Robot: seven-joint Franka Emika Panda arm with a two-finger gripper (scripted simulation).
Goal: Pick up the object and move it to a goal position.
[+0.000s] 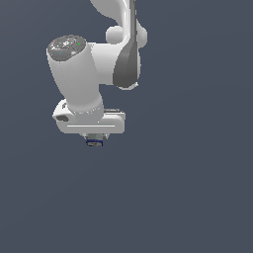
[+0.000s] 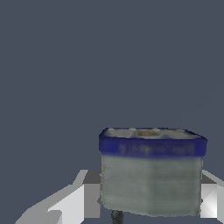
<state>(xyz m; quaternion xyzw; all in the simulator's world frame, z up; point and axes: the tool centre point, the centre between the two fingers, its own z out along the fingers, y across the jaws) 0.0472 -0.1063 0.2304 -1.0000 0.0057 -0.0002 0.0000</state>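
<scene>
Block (image 2: pixel 151 179) between fingers (image 2: pixel 87 197)

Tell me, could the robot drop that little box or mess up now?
Maybe. The block sits between the gripper's fingers, which seem closed on its sides; only their tips show beside it, so it might slip. In the exterior view it is almost hidden under the hand, so checking the hold is hard. No goal marker shows in either view, so it might end up in the wrong spot.

plain slate-grey surface (image 1: pixel 197 197), flat, uniform, unmarked
</scene>
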